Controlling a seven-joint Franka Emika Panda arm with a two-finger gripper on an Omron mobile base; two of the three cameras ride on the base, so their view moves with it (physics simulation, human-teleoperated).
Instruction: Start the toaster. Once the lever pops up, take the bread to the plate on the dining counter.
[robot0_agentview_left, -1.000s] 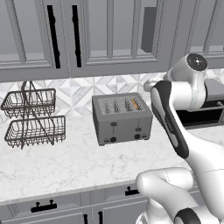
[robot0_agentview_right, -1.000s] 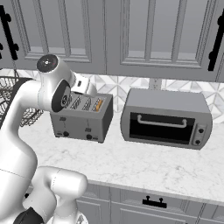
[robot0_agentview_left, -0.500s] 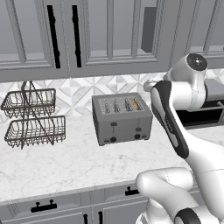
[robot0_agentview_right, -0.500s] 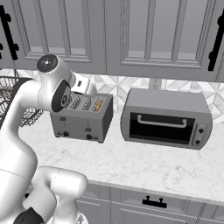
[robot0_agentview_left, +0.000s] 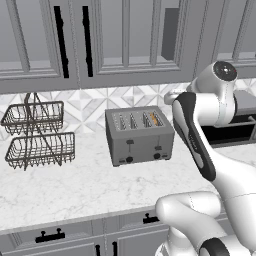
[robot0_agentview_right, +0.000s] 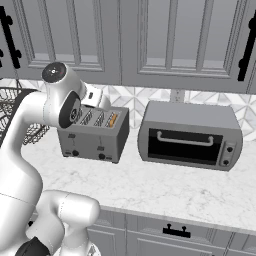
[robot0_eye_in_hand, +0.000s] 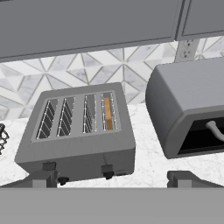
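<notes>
The gripper (robot0_eye_in_hand: 111, 177) hangs with its jaws spread wide and nothing between them — its two dark fingertips (robot0_eye_in_hand: 41, 178) rise far apart at the bottom of the hand view. Below and ahead of it sits the toaster (robot0_eye_in_hand: 78, 131), on the marble worktop (robot0_agentview_left: 75, 185) against the tiled wall. The relation that matters is lever to fingertips: the two small front levers stand on the toaster's front face, just above the dark knobs, and the right lever (robot0_eye_in_hand: 106, 168) lies close to the midline between the fingers, low in the view. The toaster's long axis runs across the view, slightly skewed; its slots run front to back. The bread (robot0_eye_in_hand: 107, 113) stands in the rightmost slot, an orange-brown sliver, and the right lever already sits lower than the left, pressed down.

The arm is folded high — wrist up near the wall cabinets (robot0_agentview_left: 100, 40), forearm rising to it from the near side, with the hand above and in front of the toaster. A toaster oven (robot0_agentview_right: 190, 135) sits just beside the toaster on its right, apart from it.
</notes>
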